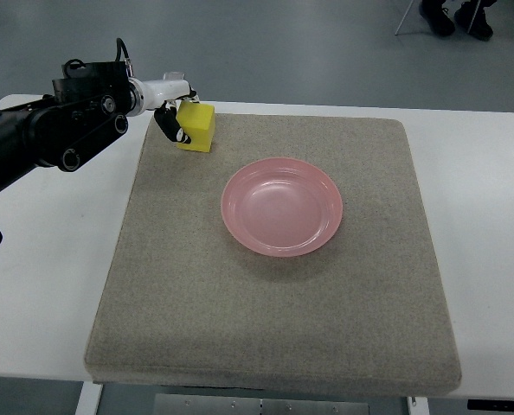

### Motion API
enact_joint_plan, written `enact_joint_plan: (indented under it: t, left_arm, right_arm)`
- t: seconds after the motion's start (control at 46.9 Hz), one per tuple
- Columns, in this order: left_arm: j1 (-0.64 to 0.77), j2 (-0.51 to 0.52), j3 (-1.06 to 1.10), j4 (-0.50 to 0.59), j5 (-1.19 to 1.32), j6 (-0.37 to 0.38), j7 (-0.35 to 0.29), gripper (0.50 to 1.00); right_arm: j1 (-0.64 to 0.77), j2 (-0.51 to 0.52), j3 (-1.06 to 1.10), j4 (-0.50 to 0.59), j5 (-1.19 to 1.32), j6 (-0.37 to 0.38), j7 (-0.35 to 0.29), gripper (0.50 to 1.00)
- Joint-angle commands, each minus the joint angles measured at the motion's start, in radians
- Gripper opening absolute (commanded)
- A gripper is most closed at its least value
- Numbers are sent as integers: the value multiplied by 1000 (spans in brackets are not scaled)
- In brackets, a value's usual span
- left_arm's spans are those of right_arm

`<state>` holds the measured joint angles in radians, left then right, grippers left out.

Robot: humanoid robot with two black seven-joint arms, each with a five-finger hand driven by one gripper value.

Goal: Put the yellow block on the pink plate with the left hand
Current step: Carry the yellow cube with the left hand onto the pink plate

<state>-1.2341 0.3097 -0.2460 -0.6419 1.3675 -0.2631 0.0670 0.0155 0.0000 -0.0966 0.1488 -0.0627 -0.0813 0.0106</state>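
While left robot hand touches yellow block | seemingly tilted | apart from pink plate

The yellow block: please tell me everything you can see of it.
The yellow block is a small, plain cube, matte like foam or painted wood. It sits at the far left corner of the grey mat, slightly turned, apart from the pink plate. The left hand touches its left side with dark fingers; a closed grip is not clear.
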Motion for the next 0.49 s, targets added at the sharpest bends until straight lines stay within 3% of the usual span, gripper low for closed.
enact_joint_plan:
  t: [0.0, 0.171, 0.47]
  left_arm:
    - [-16, 71, -4, -99, -4, -4, -19, 500]
    - [-22, 158, -15, -248, -13, -22, -36, 500]
    - [-2, 189, -9, -505, -27, -79, -118, 500]
  right_arm:
    - [0, 0, 0, 0, 0, 0, -1, 924]
    - [0, 0, 0, 0, 0, 0, 0, 924]
    - [0, 0, 0, 0, 0, 0, 0, 924]
